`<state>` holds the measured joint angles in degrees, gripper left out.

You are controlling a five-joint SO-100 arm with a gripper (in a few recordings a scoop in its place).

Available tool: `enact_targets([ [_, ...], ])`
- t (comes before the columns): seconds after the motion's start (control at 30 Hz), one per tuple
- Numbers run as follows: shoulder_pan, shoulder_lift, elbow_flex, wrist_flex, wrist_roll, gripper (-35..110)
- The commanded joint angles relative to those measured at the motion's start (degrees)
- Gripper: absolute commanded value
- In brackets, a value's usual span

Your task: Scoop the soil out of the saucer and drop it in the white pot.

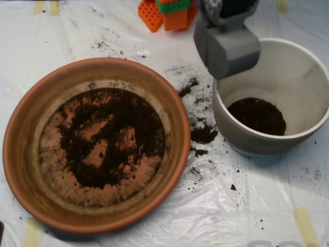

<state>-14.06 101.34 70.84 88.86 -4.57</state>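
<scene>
The grey hand point(227, 49) hangs over the upper-left rim of the pot point(308, 72), its blocky shell overlapping the rim from outside, near the picture's top edge. From straight above, only the closed back of the shell faces the camera, and the parting of its halves is hidden, so whether it is wide or narrow cannot be told, nor whether it carries anything.

Below and to the right of the hand, a dark round patch of soil point(257, 116) lies on the pot's floor, with the pale inner walls bare above it.

Well to the lower left of the hand sits the saucer point(20, 149), wider than the pot and apart from it. More soil is spread across its floor in a thin, broken ring, with bare orange clay showing through in several patches near the middle and along the lower edge.

Directly below the hand, in the gap between saucer and pot, spilled crumbs point(204, 135) dot the plastic-covered table point(247, 206), the thickest clump lying just beside the pot's left wall. To the hand's left, at the top edge, orange and green plastic parts point(167, 13) rest on the table.
</scene>
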Motion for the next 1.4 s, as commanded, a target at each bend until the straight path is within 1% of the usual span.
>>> enact_targets([
  [0.0, -4.0, -5.1, -13.4, 3.2, 0.6, -1],
  [0.1, -6.2, -12.6, -23.9, 6.9, 0.9, 0],
  [0.2, -8.3, -15.2, -27.0, 8.3, 0.2, 0],
  [0.3, -9.5, -15.7, -26.7, 9.5, 0.4, 14],
  [0.37, -10.1, -15.7, -26.0, 10.6, -0.4, 26],
  [0.4, -10.3, -15.0, -24.5, 10.6, -0.8, 29],
  [0.5, -10.6, -11.4, -17.7, 8.3, -1.5, 27],
  [0.63, -10.6, -3.2, -5.2, 1.1, -2.0, 27],
  [0.7, -10.6, -2.5, -4.0, 0.9, -1.9, 27],
  [0.87, -9.8, -3.3, -5.7, 1.7, -0.8, 27],
  [1.0, -9.0, -6.1, -12.2, 5.1, 0.2, 27],
  [1.17, -5.1, -9.4, -22.9, 10.5, 0.9, 27],
  [1.37, 1.6, -7.6, -25.5, 13.2, 0.4, 28],
])
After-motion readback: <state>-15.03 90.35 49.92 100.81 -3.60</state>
